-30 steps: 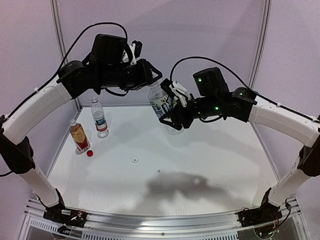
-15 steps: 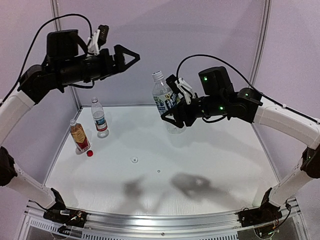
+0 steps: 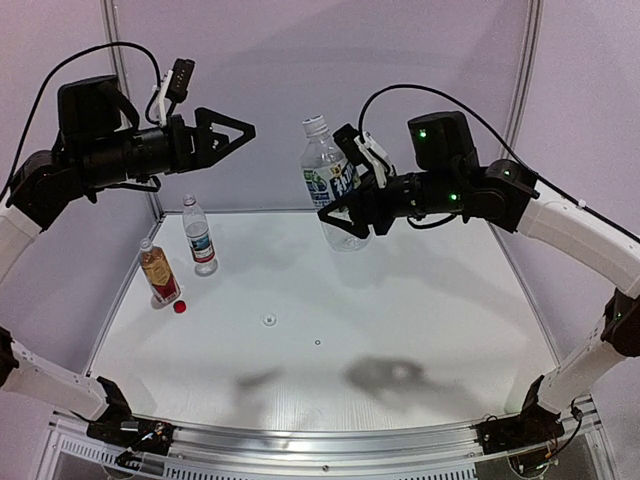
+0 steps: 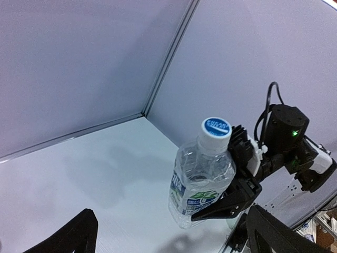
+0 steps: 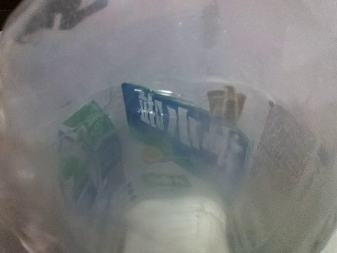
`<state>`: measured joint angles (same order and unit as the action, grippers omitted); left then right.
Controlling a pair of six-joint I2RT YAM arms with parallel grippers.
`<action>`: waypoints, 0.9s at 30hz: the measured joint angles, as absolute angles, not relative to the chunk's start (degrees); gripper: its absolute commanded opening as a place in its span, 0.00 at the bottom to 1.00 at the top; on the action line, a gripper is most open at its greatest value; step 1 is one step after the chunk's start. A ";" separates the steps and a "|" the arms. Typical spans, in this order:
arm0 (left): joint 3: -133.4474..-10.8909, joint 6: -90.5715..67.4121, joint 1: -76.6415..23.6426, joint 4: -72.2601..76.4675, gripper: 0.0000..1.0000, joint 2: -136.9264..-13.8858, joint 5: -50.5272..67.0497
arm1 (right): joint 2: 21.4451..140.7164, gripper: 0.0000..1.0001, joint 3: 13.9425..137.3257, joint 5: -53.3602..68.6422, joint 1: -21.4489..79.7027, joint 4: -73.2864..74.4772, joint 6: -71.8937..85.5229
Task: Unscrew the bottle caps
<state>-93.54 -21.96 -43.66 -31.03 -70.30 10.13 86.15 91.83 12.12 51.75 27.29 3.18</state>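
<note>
Up at the far left, the left tool: released, fingers spread wide, nothing between them, in the air well above the white bench. Below it, near the bench's left edge, a small amber-brown plastic bottle with a red-and-gold label; print too small to read. Just beside its base, a bright red round plastic cap, flat on the bench. Just behind and to the right, a small clear plastic bottle, upright, with a blue, white and red label, likewise unreadable. Further right, out on the open bench and well apart from both bottles, a small whitish round cap. Right of centre, lifted off the bench and tilted, a clear green-and-blue-labelled plastic bottle, its whitish screw cap on the neck. On that cap's top, from the left wrist view, a blue disc with a white band of tiny print, not legible. On the label, seen through the bottle from the right wrist view, a dark blue panel with bold white characters, blurred beyond reading. Around the lower body of this bottle, the right tool, clenched on it from the right.
</note>
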 measured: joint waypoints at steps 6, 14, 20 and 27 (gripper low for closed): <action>-94.30 -21.63 -43.83 -28.67 0.94 -69.58 11.99 | 86.17 0.64 91.48 19.09 51.70 28.12 5.39; -96.42 -20.95 -44.84 -26.15 0.93 -72.60 17.98 | 86.15 0.64 90.37 28.71 51.70 29.61 8.67; -96.42 -20.58 -45.08 -24.62 0.90 -74.56 21.58 | 85.10 0.64 87.59 33.26 51.70 30.37 9.06; -96.42 -20.80 -45.76 -22.00 0.90 -75.94 25.63 | 84.40 0.63 86.61 38.37 51.66 29.89 10.46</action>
